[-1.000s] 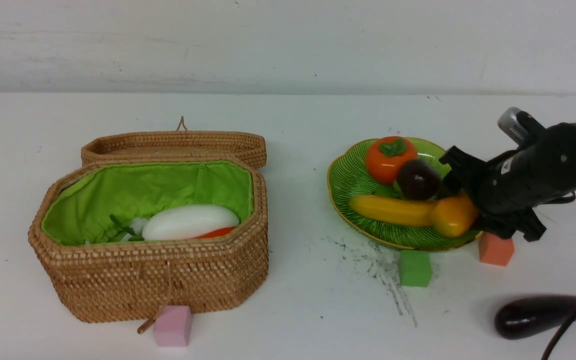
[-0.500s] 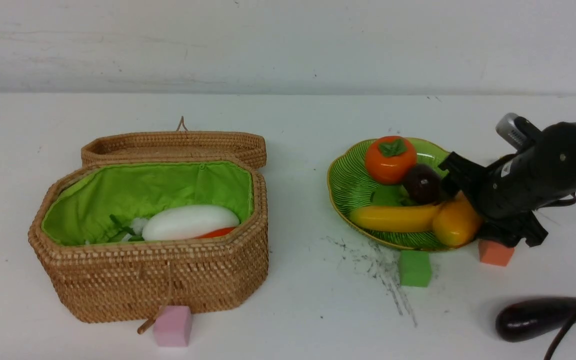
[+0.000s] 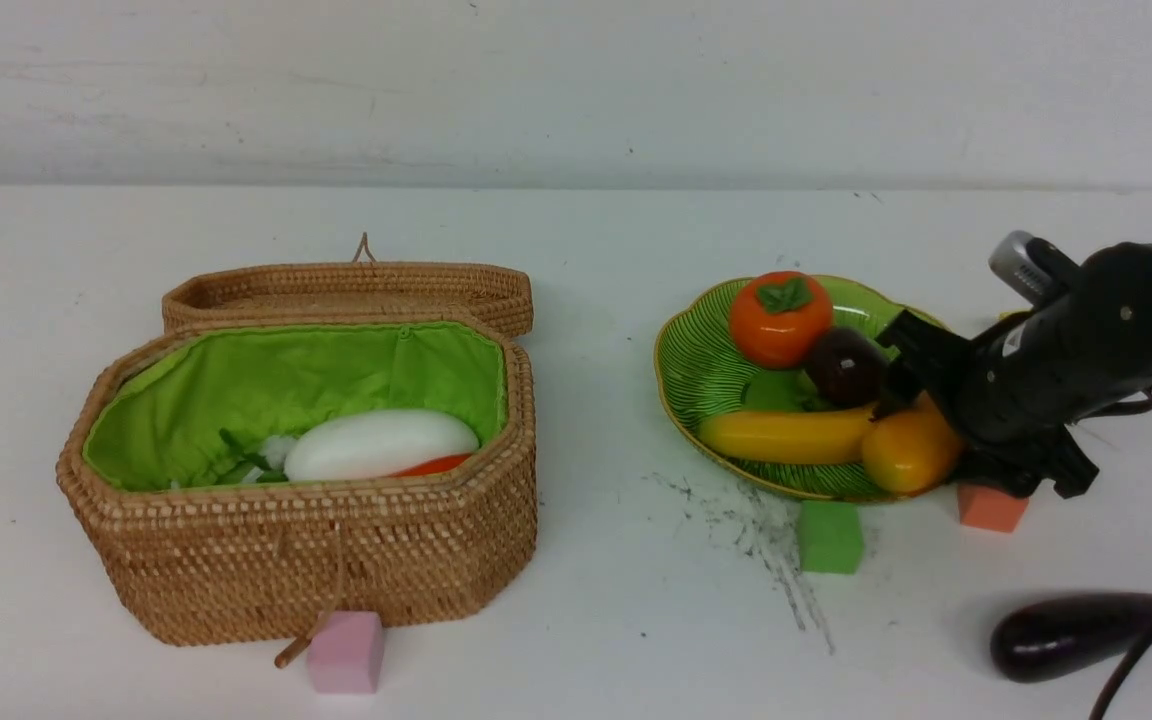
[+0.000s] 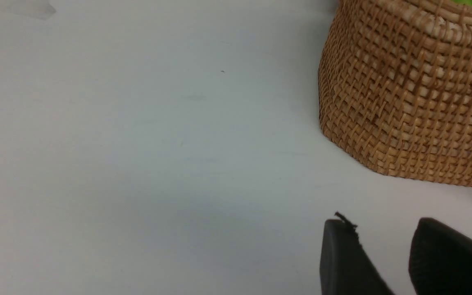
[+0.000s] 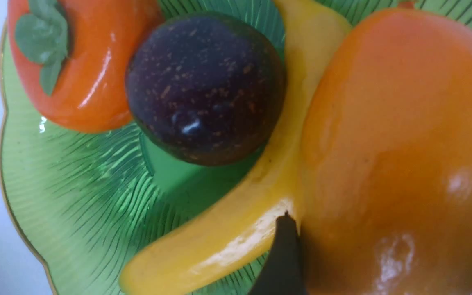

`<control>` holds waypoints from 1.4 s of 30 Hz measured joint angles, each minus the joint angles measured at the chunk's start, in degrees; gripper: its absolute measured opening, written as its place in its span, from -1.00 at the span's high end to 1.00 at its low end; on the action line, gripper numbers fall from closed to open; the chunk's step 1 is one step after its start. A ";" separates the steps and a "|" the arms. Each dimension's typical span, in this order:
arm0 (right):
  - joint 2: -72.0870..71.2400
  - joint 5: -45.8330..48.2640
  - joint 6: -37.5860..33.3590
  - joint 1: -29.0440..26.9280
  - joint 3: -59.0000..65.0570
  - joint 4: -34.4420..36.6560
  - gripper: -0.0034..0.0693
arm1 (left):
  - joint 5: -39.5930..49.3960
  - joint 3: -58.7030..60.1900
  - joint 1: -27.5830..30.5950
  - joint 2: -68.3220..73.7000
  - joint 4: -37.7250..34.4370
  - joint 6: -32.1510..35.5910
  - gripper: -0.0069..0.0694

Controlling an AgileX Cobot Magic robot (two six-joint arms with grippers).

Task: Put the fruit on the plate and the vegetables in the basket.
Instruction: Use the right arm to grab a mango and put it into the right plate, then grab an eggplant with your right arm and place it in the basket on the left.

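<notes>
With its jaws spread wide around the mango (image 3: pixel 908 455) on the plate (image 3: pixel 701 375), the right gripper (image 3: pixel 946 410) is nearest the orange foam cube, which lies by the plate on the counter (image 3: pixel 586 560).

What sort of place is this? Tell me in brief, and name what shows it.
Probably a robot test bench, not a kitchen: a bare white table against a plain white wall, glossy toy produce on a green plate and in a wicker basket, and small foam cubes such as the pink one.
</notes>
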 joint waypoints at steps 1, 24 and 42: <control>0.00 0.00 -0.20 0.00 0.00 0.21 -0.69 | 0.00 0.00 0.00 0.00 0.00 0.00 0.19; -5.97 -1.28 -8.83 0.00 0.00 2.59 -0.72 | 0.00 0.00 0.00 0.00 0.00 0.00 0.19; -21.17 36.02 -9.51 0.00 1.01 -15.45 -0.72 | 0.00 0.00 0.00 0.00 0.00 0.00 0.19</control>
